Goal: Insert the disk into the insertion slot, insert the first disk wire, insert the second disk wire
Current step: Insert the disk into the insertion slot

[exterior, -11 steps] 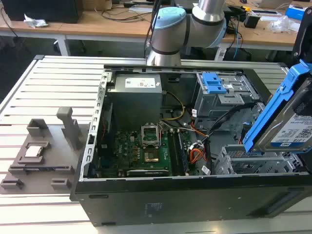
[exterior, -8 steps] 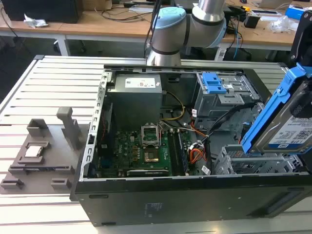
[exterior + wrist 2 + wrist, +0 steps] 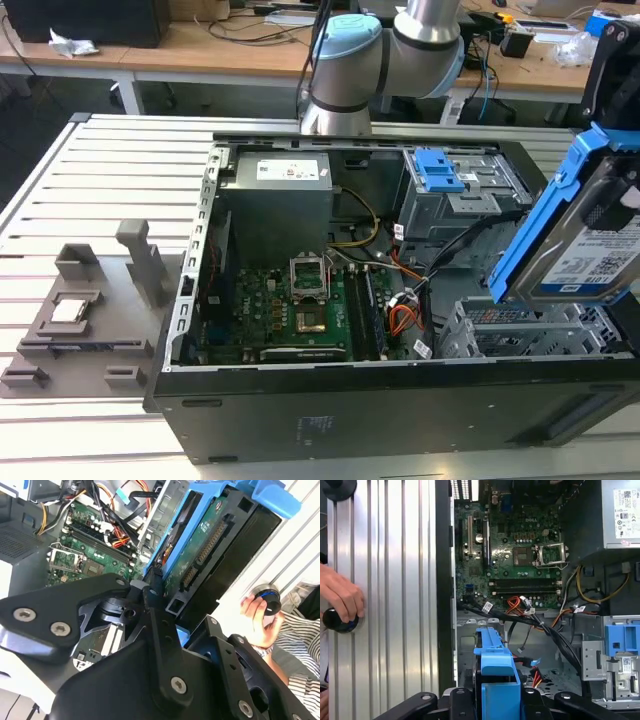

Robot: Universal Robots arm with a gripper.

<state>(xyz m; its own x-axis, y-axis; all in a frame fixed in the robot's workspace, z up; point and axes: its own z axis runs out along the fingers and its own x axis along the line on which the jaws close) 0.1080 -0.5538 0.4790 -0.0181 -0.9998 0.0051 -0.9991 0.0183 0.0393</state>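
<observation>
Near wall of the open computer case (image 3: 400, 400) closest, dark, lying on the slatted table (image 3: 100, 170). From the exterior view's left:

- Grey fixture plate (image 3: 85, 320) on the table, just beside the case (small square chip resting on it).
- Motherboard (image 3: 290, 310) flat on the case floor, with the power supply (image 3: 275, 195) beyond it.
- Further right, taller bay with blue latch (image 3: 440, 170), and orange wires (image 3: 402, 318) loose below it.
- Then the insertion slot (image 3: 520, 330), a low perforated cage. Disk not yet seated in it.
- Furthest right, the disk (image 3: 590, 255) in its blue frame, tilted, label facing out, hanging just above the slot. Touching the cage or not: cannot tell.

Gripper (image 3: 495, 700) clamped narrow on the frame in the first wrist view, one black finger on either side of the blue plastic. Same view: person's hand (image 3: 342, 597) on a black knob (image 3: 337, 621) on the table, near the case's outer wall.
</observation>
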